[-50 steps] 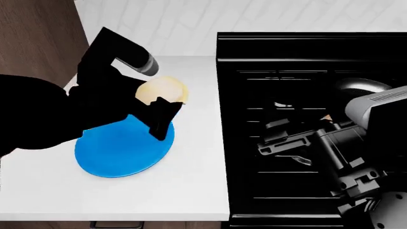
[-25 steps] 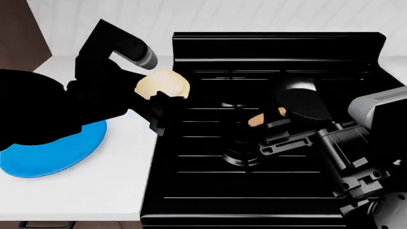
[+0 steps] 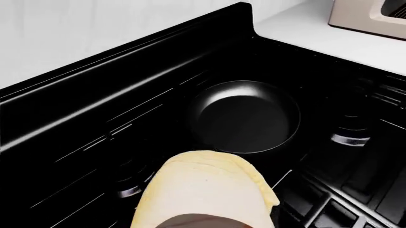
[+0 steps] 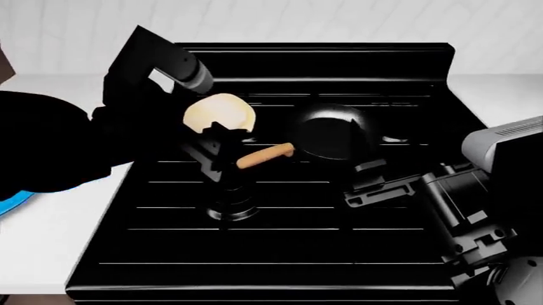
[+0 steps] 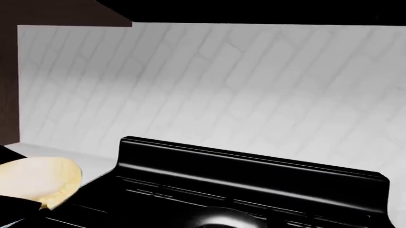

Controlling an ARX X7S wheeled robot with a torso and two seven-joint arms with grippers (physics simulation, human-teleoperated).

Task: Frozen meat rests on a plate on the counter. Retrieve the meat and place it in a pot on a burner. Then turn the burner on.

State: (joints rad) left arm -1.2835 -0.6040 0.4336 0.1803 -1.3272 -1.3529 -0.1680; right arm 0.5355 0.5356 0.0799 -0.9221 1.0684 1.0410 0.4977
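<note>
Black metal everywhere: the stove (image 4: 280, 216) fills the middle, with white counter (image 4: 42, 235) on both sides and a sliver of the blue plate (image 4: 10, 202) at the far left. The pot (image 4: 331, 136) sits on a rear burner, its wooden handle (image 4: 264, 154) pointing toward the left gripper (image 4: 216, 143). That gripper, reaching from the left above the stove, is clamped on the frozen meat (image 4: 219, 112), just beside the pot. The right gripper (image 4: 378, 190) hangs low near the front; its jaws I cannot judge.

No legible text, label, brand, number or sign observed on any surface in the three views; the stove (image 4: 288, 235) is too dark to rule out faint markings.
</note>
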